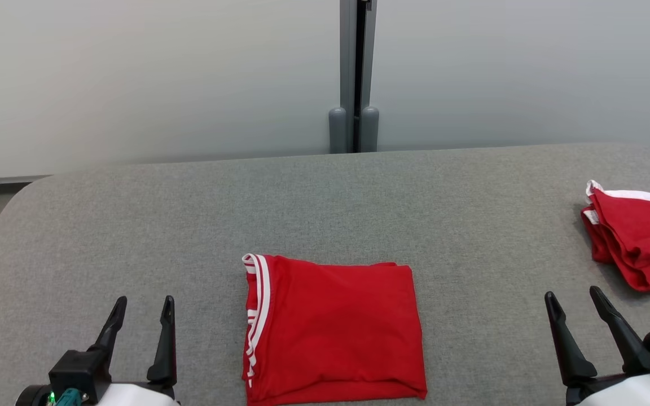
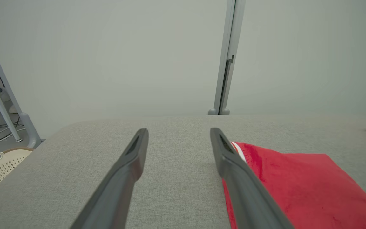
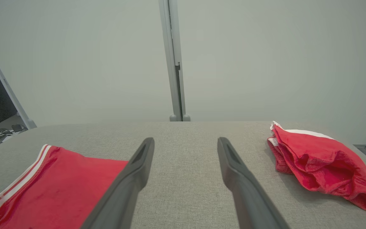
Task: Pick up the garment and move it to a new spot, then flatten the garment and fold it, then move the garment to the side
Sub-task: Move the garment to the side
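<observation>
Head view: the folded red, white-striped fabric garment [image 1: 330, 330] lies at 6 o'clock, seemingly awaiting its move aside, flanked by the spread, empty left gripper [image 1: 144, 304] and right gripper [image 1: 573, 296]. Left wrist view puts the garment [image 2: 297, 184] at 4 o'clock. Right wrist view has it at 8, with a crumpled red cloth heap [image 3: 316, 159] at 3.

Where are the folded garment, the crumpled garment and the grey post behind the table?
folded garment [image 1: 336, 330], head view, middle of its red top layer.
crumpled garment [image 3: 319, 165], right wrist view, centre of the red heap.
grey post [image 1: 347, 67], head view, left strip of the upright shaft.
</observation>
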### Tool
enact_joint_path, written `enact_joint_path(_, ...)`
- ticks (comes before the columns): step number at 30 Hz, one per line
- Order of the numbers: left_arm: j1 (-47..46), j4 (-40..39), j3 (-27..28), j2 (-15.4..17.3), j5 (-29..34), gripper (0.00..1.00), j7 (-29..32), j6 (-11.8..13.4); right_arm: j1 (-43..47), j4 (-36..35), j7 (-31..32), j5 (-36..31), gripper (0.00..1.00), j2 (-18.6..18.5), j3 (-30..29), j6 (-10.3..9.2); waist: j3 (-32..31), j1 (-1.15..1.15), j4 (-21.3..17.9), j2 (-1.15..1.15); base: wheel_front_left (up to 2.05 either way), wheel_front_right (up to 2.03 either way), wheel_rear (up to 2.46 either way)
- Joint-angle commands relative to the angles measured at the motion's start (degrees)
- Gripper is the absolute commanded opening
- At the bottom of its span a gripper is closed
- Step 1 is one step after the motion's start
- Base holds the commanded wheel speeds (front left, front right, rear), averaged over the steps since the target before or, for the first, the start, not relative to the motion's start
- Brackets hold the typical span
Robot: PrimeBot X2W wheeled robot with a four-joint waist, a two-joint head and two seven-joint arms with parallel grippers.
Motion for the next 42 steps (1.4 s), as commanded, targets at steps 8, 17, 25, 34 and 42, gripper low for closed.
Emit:
enact_joint_path(8, -8.75, -1.05, -1.62, -1.22, 0.74, 1.00, -1.51, -1.40, -5.60, 7.47, -0.50, 1.18, 1.00, 0.91, 4.78, -0.03, 8.92, 0.00, 5.39, 0.00, 0.00, 0.00, 0.00)
enact_joint_path(17, -15.89, 1.80, -2.53, -3.07, 0.92, 1.00, -3.87, -3.30, -13.26, 23.26, -2.73, 4.49, 1.00, 4.01, 11.49, -0.03, 14.77, 0.00, 9.57, 0.00, 0.00, 0.00, 0.00)
enact_joint_path(25, -17.74, 3.78, -1.89, -3.70, 0.59, 1.00, -5.06, -3.98, -15.76, 36.27, -3.07, 9.80, 0.00, 6.74, 17.61, 0.08, 15.47, 0.00, 10.20, 0.00, 0.00, 0.00, 0.00)
enact_joint_path(34, -17.77, 2.11, -1.40, -2.80, 1.58, 1.00, -5.40, -4.11, -20.11, 36.03, -9.32, 10.03, 0.00, 3.33, 17.46, -0.11, 16.13, 0.00, 4.03, 0.00, 0.00, 0.00, 0.00)
enact_joint_path(42, -18.53, 0.18, -1.06, -1.96, 1.39, 1.00, -4.71, -3.72, -24.01, 34.01, -10.71, 8.50, 0.00, -1.61, 14.93, -0.08, 17.55, 0.00, -5.90, 0.00, 0.00, 0.00, 0.00)
